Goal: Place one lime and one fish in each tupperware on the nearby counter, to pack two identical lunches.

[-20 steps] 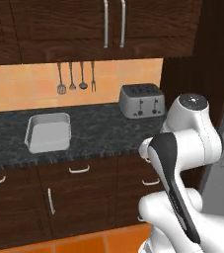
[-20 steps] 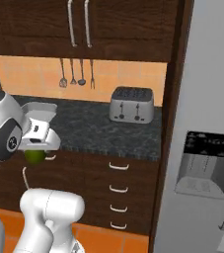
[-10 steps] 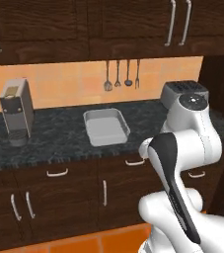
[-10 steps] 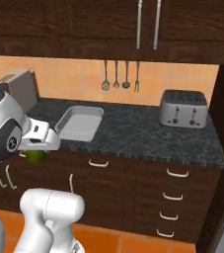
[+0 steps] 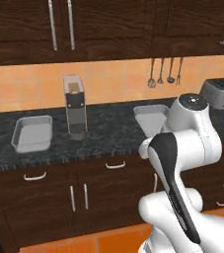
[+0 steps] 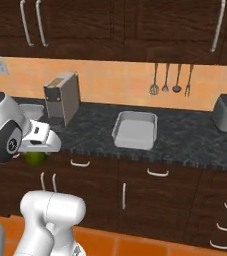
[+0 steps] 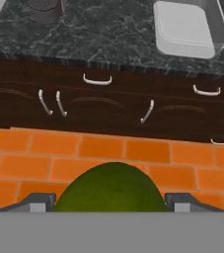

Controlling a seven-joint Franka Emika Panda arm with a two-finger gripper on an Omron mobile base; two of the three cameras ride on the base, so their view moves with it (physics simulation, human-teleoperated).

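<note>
My gripper is shut on a yellow-green lime, held over the orange floor in front of the counter. From the right base view the lime hangs under the gripper at the left, level with the counter's front edge. Two pale grey tupperware sit on the counter: one at the left and one further right, partly behind my arm. The right one holds nothing that I can see. The fish is out of view.
A tall grey appliance stands on the counter between the two containers. A silver toaster sits at the far right, with utensils hanging on the wall. Dark drawers with silver handles run below the counter.
The whole scene has slid to the right, so the camera has moved left along the counter. The tall appliance and a second tupperware have come into view. The lime stays in my gripper.
</note>
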